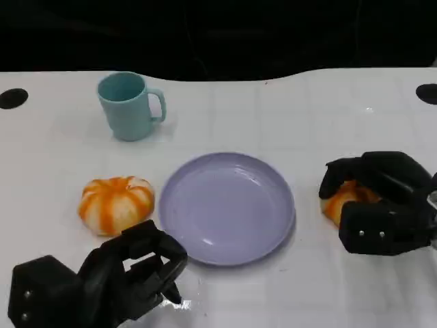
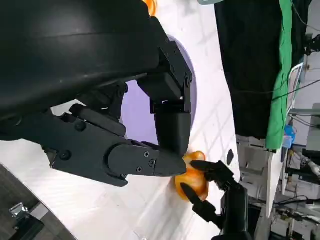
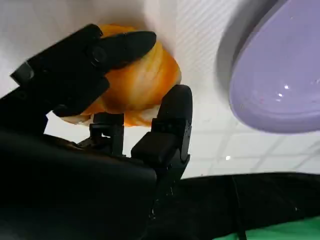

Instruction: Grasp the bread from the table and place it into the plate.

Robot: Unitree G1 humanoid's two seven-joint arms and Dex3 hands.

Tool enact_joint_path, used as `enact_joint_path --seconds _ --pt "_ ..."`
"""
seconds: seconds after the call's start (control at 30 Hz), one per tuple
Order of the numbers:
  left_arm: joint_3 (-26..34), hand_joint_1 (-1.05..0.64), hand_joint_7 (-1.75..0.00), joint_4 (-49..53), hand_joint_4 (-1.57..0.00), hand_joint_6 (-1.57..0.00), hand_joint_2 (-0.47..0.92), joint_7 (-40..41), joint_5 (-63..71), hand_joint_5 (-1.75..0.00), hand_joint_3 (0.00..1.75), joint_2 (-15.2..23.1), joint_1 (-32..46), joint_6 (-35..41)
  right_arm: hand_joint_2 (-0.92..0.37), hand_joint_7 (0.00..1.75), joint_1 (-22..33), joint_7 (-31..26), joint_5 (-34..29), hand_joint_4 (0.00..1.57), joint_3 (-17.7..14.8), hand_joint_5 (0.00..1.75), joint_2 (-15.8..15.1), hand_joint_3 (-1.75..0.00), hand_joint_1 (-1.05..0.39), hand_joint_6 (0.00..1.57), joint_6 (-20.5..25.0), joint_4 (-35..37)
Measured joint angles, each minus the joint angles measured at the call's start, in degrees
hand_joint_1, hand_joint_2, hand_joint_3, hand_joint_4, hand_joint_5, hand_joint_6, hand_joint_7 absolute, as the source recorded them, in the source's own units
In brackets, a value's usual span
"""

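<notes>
Glossy lilac plate (image 1: pixel 229 208), smooth white table (image 1: pixel 328 116), matt black right hand (image 1: pixel 379 205).

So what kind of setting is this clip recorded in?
Probably a lab or test room, not a kitchen: a plain white table against black drapes, with a green cloth and loose cables beside it. Props only: teal mug, empty purple plate, bread rolls.

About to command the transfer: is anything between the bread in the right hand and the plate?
Nothing visible. The right hand is wrapped around the bread, and only bare table lies between it and the empty plate. The mug and other bread sit off that path.
</notes>
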Motion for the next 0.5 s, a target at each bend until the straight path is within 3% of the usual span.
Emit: enact_joint_path --seconds 0.27,0.4,0.5 --pt "-0.08 -0.51 -1.38 -0.12 -0.74 -0.74 0.87 0.00 0.01 -1.75 0.34 0.00 0.02 0.02 -0.40 1.50 -1.20 -9.03 -0.76 0.88 0.61 1.75 0.81 -1.10 0.06 0.82 -2.49 3.23" --pt "-0.08 -0.51 -1.38 -0.12 -0.72 -0.74 0.87 0.00 0.01 -1.75 0.34 0.02 0.02 0.05 -0.39 1.70 -1.94 -11.32 -0.67 0.90 0.56 1.75 1.24 -1.08 0.11 0.73 -4.04 4.48" --pt "-0.09 -0.50 -1.38 -0.12 -0.72 -0.74 0.87 0.00 0.02 -1.75 0.34 0.02 0.02 0.12 -0.38 1.74 -2.80 -12.73 -0.43 0.92 0.24 1.75 1.32 -1.06 0.15 0.72 -5.35 4.59"
